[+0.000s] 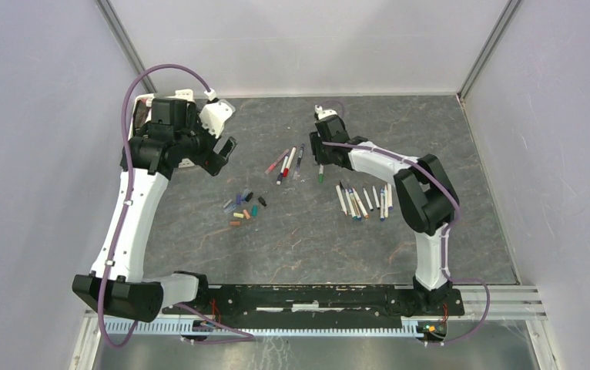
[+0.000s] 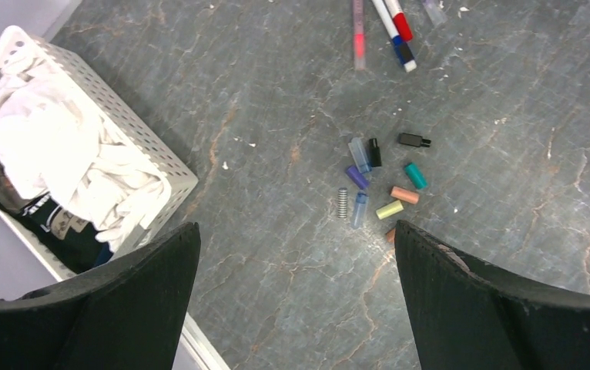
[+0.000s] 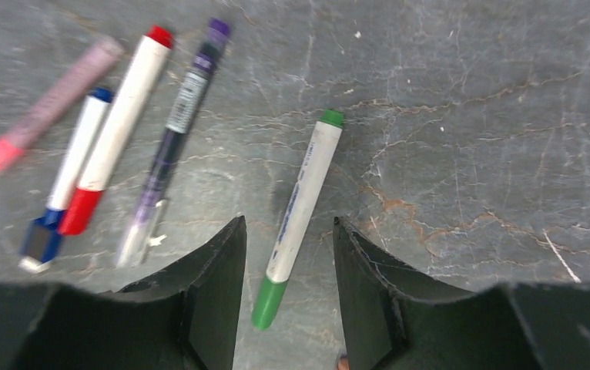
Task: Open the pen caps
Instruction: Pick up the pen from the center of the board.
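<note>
Straddling the green pen with the right gripper parted, gripping nothing.
Clamp squarely, bring over the wide-open, empty left gripper, pull the green cap at its near end straight off; drop among loose caps mid-table.

My two arms match: smooth white shells on the long links and boxy black housings at every joint. On my left arm a mauve cable arches free near the wrist, then follows the white shell to the black base block. My right arm carries a second cable of the same mauve along its links. Both bases sit on a black rail at the near edge. My left gripper has matte black fingers, broad wedges with a faintly grainy skin. My right gripper has the same black wedges, flat on the inner faces and bevelled at the edges.
</note>
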Motion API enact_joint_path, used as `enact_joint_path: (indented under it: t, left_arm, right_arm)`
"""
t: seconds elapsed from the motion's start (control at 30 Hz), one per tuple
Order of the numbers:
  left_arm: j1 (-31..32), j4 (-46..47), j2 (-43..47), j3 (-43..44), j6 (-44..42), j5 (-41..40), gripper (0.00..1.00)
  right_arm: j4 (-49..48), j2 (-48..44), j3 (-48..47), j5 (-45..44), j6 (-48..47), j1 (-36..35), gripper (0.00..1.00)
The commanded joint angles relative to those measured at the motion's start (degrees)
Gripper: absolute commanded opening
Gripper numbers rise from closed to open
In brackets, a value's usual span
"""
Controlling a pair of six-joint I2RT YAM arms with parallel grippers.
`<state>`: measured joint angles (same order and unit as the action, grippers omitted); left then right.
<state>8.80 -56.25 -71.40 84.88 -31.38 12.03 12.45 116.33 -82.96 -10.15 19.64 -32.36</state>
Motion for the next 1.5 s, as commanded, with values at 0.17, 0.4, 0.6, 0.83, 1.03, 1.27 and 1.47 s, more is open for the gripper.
enact_joint_path:
  t: [0.17, 0.4, 0.6, 0.83, 1.03, 1.27, 1.47]
  left_arm:
    - [-0.01, -0.72, 2.31, -1.87, 2.81, 6.2, 1.0]
    - [-0.01, -0.36, 1.93, -1.57, 4.16, 7.28, 1.0]
    - [-0.01, -1.65, 0.31, 0.49, 4.81, 9.38, 1.0]
    - [-0.01, -1.69, -1.02, -0.43, 7.45, 14.94, 1.0]
    - [-0.01, 0.21, -1.76, -1.59, 10.09, 20.72, 1.0]
    - [0.29, 1.19, -3.09, -2.23, 12.63, 30.28, 1.0]
    - [2.14, 1.14, -3.27, -3.78, 13.58, 37.91, 0.98]
  right_arm:
    - [6.79, 9.27, -10.44, -2.95, 0.08, 0.27, 0.5]
    - [7.12, 10.86, -9.7, -2.56, 3.23, 0.22, 0.32]
    - [6.06, 8.55, -8.23, -2.36, 4.91, 0.01, 0.14]
    - [-5.49, -4.99, 1.03, 3.12, 11.46, 0.03, 0.01]
    - [-34.1, -23.04, 21.65, 7.28, 23.1, -2.8, 0.0]
    - [-53.38, -30.8, 28.9, 4.46, 30.79, -10.48, 0.0]
    - [-58.73, -32.57, 28.78, 0.43, 31.37, -15.94, 0.0]
